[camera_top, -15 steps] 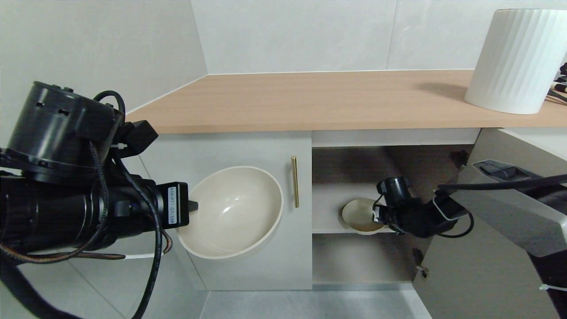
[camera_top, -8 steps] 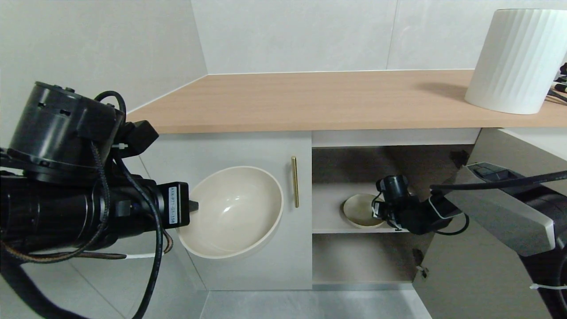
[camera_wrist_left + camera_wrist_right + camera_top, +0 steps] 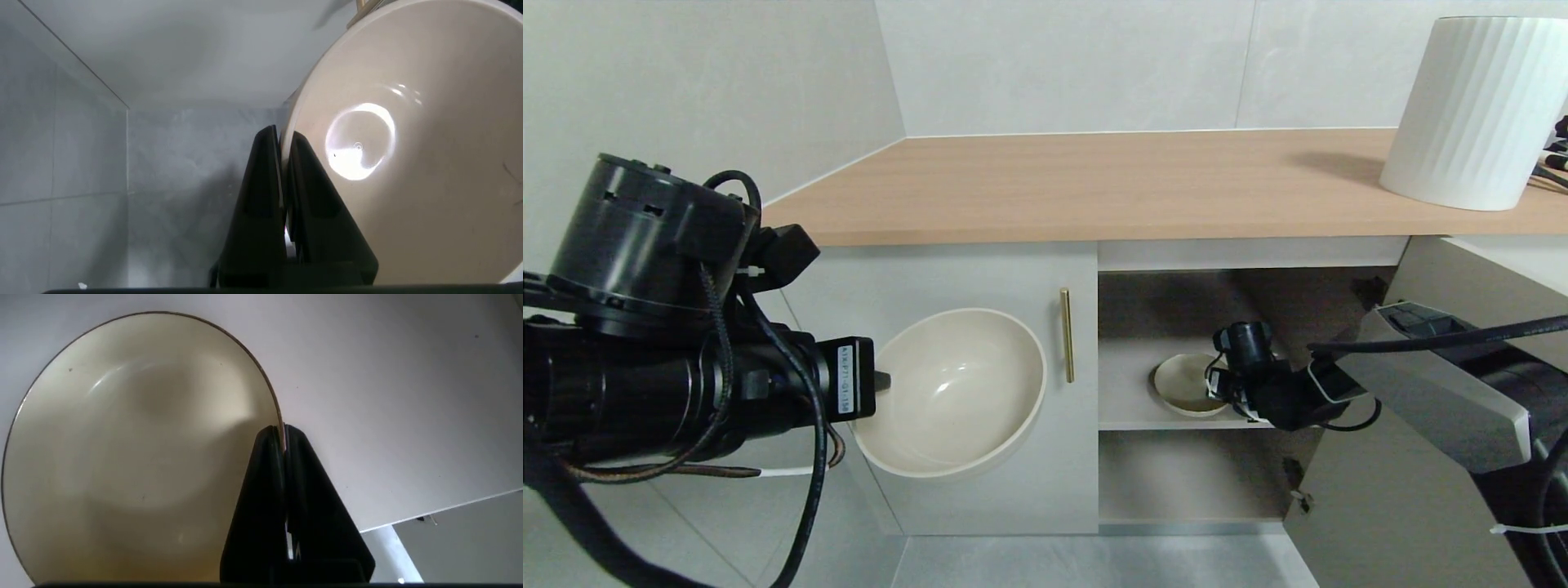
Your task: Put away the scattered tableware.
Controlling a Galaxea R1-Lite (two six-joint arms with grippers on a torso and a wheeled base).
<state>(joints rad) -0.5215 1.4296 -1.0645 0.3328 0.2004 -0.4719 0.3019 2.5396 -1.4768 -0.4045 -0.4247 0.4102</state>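
Altogether two pieces of tableware show: one large glossy cream bowl and one small shallow cream dish. The left gripper is clamped on the bowl's rim, holding it tilted before the closed grey cabinet door. The right gripper pinches the dish's rim inside the open cabinet, at its middle shelf.

A wooden countertop is running along pale tiled walls into a corner. Beneath it, a grey cabinet is standing with its left door closed, brass handle showing. The right door is hanging open, exposing a shelf. Grey floor is lying below.
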